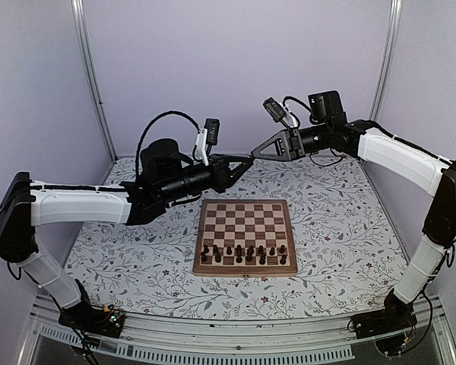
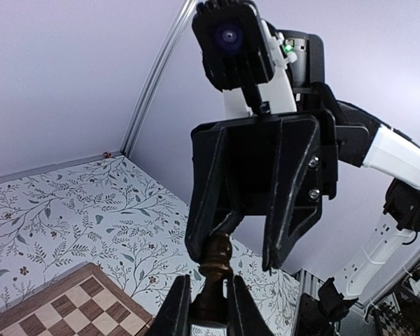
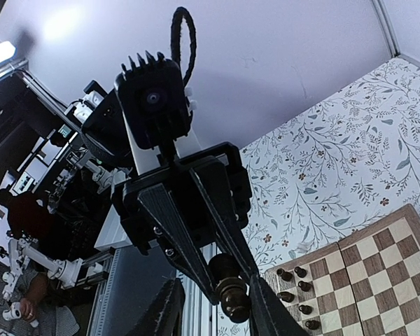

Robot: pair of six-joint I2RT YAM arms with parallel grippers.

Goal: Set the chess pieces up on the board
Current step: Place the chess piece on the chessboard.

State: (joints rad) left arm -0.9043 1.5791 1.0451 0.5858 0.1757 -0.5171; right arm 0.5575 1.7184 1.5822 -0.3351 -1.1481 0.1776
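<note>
The left end effector is clamped on the base of one dark chess piece and holds it sideways in the air. It is well above the floral surface, toward the middle of the far edge. The right end effector meets it tip to tip from the other side. Its jaws stand partly apart around the head of that piece: one finger touches the head and the other stands clear of it.

Each arm fills part of the other's wrist view and blocks much of the far wall. The wrist camera of the left arm and the wrist camera of the right arm stand up over the meeting point. A black cable loops above the left forearm.

The board lies flat near the middle of the surface, on the near side of the two end effectors in the top view. The other chess pieces stand in the rows along the board's near edge, and its far squares are bare. A metal post rises at the far left corner of the surface and another post at the far right corner
</note>
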